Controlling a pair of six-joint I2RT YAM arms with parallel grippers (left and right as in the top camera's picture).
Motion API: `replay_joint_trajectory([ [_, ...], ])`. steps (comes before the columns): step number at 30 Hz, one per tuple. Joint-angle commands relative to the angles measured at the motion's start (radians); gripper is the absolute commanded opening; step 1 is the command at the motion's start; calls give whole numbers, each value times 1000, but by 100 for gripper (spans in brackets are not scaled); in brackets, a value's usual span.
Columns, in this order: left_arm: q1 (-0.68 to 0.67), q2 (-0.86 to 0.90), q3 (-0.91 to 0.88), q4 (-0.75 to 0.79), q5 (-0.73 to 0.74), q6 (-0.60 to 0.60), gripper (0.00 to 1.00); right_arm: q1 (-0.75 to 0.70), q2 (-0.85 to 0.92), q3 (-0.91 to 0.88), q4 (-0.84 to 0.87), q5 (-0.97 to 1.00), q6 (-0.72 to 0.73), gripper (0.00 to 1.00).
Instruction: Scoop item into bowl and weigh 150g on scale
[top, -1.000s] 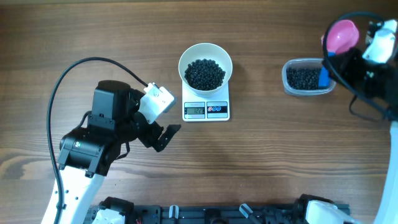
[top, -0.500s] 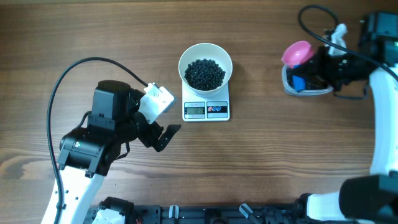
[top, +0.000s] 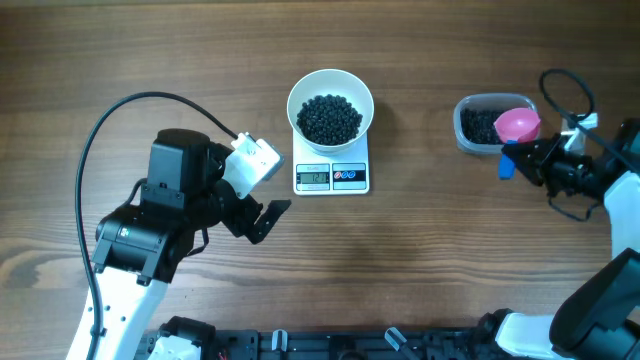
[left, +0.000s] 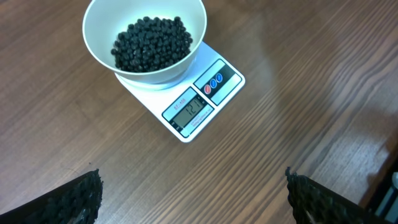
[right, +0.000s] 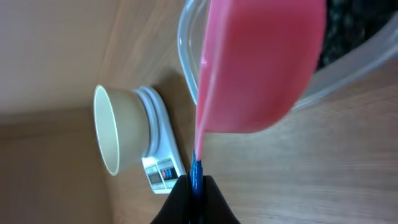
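In the upper centre of the overhead view the white bowl (top: 299, 90) sits on the scale (top: 331, 178), holding a heap of black beads (top: 330, 118). At lower left the left gripper (top: 265, 215) hangs empty, jaws spread wide. At right the right gripper (top: 518, 160) pinches the blue handle of the pink scoop (top: 517, 124), whose cup lies over the clear tub (top: 461, 126)

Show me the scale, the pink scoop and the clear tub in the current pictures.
scale (top: 331, 177), overhead view, front panel between the display and the buttons.
pink scoop (top: 517, 124), overhead view, middle of its cup.
clear tub (top: 459, 123), overhead view, its left wall.
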Motion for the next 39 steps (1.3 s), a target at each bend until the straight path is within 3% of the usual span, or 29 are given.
replay_joint_trajectory([
  [1,7,3,21,2,9,-6,100,10,37,-18,113,-53,148,4],
  [6,7,3,21,2,9,-6,100,47,143,-18,248,-68,385,4],
  [10,8,3,21,2,9,-6,100,103,166,-18,329,-68,449,14],
  [18,7,3,21,2,9,-6,100,124,166,-18,360,122,461,16],
  [20,7,3,21,2,9,-6,100,124,166,-18,362,122,461,23],
  [23,8,3,21,2,9,-6,100,123,166,-18,362,122,461,50],
  [24,7,3,21,2,9,-6,100,123,166,-17,362,122,462,60],
  [26,7,3,21,2,9,-6,100,115,164,-16,359,121,461,98],
  [33,7,3,21,2,9,-6,100,81,75,-13,302,126,466,100],
  [39,7,3,21,2,9,-6,100,81,-67,1,94,181,496,100],
])
